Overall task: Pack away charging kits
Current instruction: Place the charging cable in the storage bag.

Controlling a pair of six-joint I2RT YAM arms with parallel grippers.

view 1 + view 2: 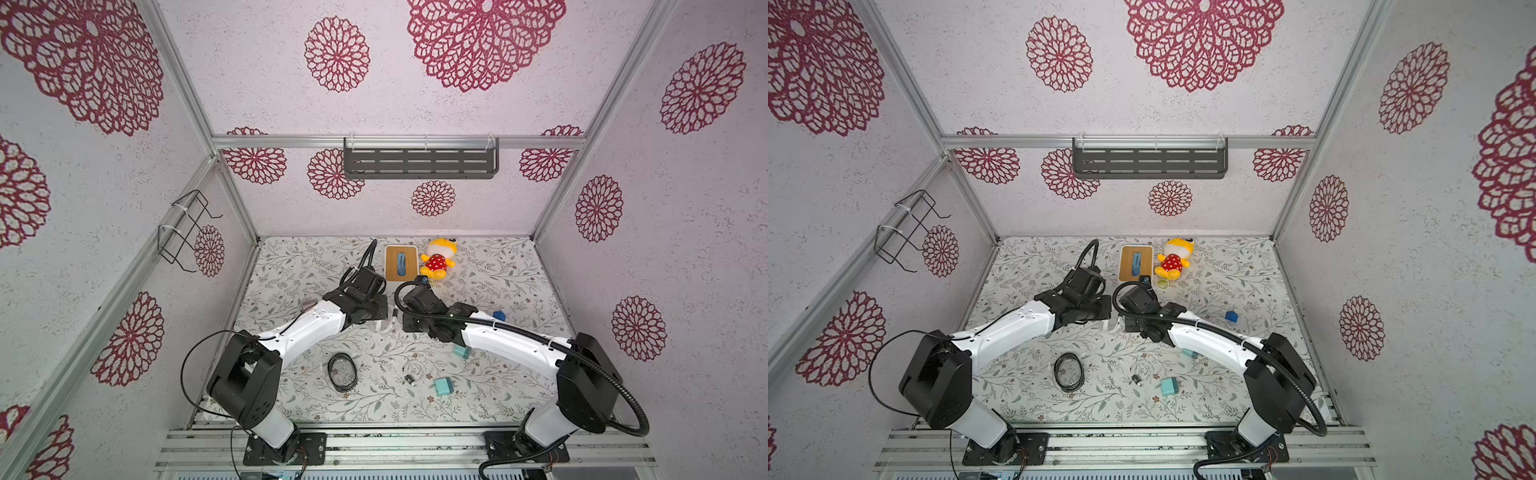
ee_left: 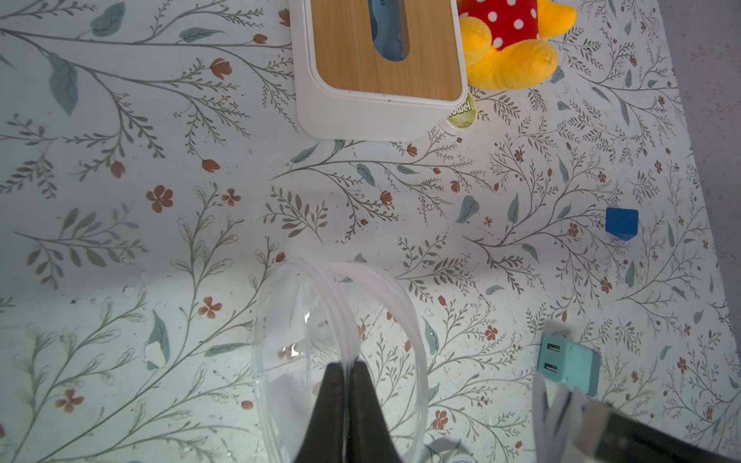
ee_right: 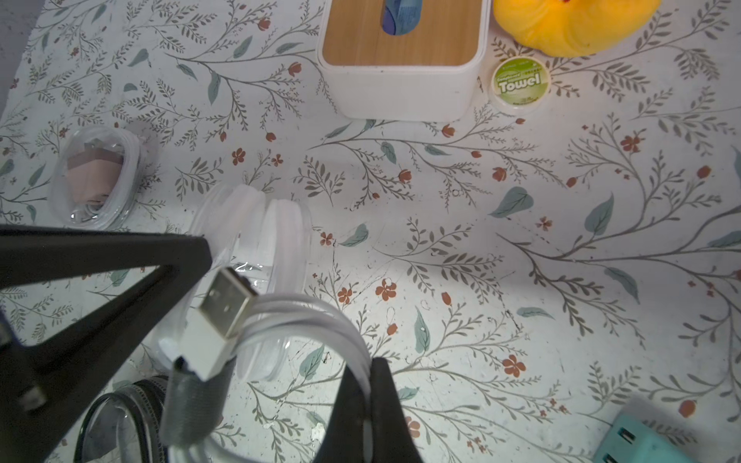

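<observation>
Bagging step, mid floral bench point(image 1: 490, 266): the left pincer point(image 2: 348, 364) pinches shut on a clear plastic pouch point(image 2: 280, 320). The right pincer point(image 3: 365, 366) grips a coiled white cable with silver plug point(image 3: 304, 316) just beside it. Next, likely: feed the coil inside without snagging.

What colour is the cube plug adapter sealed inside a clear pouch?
Pale pink; the cube plug adapter shows best in the right wrist view.

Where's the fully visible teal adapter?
In both top views the teal adapter lies near the table's front edge, between a coiled cable and the right arm.
</observation>
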